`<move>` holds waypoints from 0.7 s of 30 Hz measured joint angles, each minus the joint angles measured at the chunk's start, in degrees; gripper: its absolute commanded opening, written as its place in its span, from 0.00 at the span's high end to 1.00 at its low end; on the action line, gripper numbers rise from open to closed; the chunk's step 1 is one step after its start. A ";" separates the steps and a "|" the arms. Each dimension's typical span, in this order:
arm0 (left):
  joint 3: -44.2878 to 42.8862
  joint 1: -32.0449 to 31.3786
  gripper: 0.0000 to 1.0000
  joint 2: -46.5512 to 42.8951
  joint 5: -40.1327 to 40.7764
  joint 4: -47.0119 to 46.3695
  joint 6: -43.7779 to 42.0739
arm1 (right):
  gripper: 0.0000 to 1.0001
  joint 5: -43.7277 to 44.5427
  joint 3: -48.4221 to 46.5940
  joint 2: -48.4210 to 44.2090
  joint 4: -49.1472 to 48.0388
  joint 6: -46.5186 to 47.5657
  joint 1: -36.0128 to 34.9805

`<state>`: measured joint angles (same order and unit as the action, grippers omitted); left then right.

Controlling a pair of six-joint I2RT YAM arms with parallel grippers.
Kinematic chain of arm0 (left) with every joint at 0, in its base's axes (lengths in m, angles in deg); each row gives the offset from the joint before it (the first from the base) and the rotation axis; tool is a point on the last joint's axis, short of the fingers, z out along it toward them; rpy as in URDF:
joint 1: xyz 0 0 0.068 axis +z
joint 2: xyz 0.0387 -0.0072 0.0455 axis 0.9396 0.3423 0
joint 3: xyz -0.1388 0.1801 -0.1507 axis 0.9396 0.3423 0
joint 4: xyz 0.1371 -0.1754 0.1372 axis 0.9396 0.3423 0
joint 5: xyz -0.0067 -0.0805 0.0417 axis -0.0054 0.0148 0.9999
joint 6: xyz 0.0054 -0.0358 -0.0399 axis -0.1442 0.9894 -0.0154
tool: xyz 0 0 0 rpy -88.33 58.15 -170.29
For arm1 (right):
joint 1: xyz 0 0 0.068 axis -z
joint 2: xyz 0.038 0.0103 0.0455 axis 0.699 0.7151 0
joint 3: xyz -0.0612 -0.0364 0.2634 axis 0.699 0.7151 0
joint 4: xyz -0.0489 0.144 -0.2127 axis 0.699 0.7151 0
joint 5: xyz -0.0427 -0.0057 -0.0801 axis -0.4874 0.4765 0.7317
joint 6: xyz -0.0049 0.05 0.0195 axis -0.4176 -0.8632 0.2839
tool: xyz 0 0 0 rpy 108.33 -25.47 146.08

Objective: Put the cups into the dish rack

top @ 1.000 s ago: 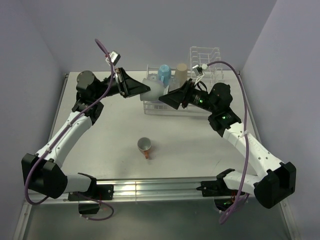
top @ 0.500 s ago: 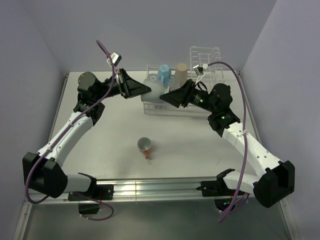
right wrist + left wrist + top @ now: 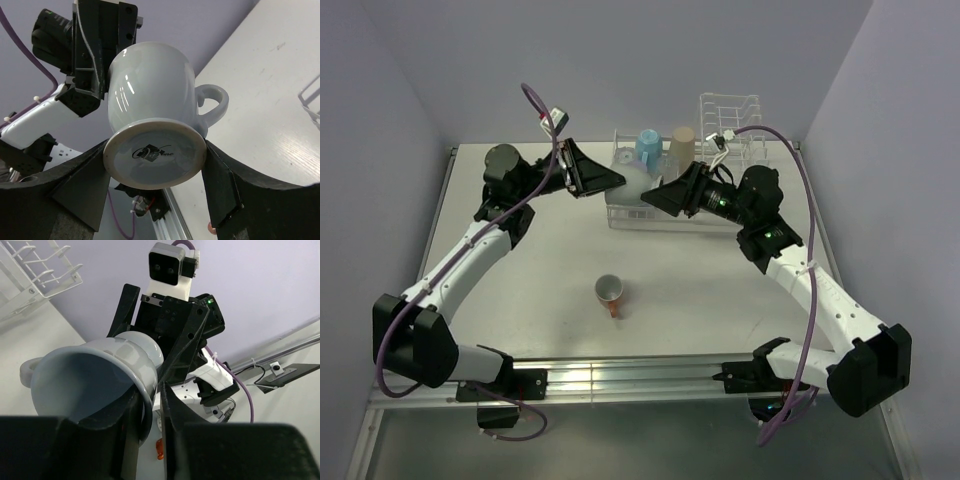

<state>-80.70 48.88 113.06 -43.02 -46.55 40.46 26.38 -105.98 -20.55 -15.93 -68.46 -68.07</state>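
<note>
Nearest you, a metal rail (image 3: 620, 372) runs along the front edge of a pale table (image 3: 540, 270), and plain lavender walls (image 3: 620, 60) close the table in on the left, right and far sides. On the open surface, well short of everything else, an orange-handled mug (image 3: 609, 290) stands upright with its mouth up and its handle turned toward you. Farther in, your two arms meet over the near left end of the dish rack (image 3: 730, 108) with a pale grey-blue mug (image 3: 150, 95) lying on its side in the air between them. Your right gripper (image 3: 156, 150) is clamped on that mug, one finger pressed against each side of its round foot. Your left gripper (image 3: 149, 390) straddles the rim at the mouth, one finger inside and one outside, the jaws a little apart with a sliver of light showing between the outer finger and the mug wall, so it is not pinching. Behind the mug, in the rack's low section, a light blue cup (image 3: 648, 148) and a tan cup (image 3: 681, 147) stand side by side, the tan one to the right; the taller dividers rise at the rack's far right end
</note>
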 measured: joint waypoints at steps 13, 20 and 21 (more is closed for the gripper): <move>0.17 -0.59 0.60 3.67 1.97 -1.05 -0.02 | 1.00 4.09 -1.01 -0.11 8.55 3.52 0.68; 0.13 -0.74 0.61 6.14 3.43 -0.98 -0.72 | 1.00 8.31 -4.90 -0.07 16.83 7.30 0.98; 0.07 -0.74 0.61 6.71 3.80 -0.90 -1.05 | 1.00 9.09 -5.46 -0.02 18.10 7.91 1.03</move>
<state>-80.64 48.14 119.77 -39.22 -47.44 39.41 35.47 -111.45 -20.57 2.16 -60.54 -67.05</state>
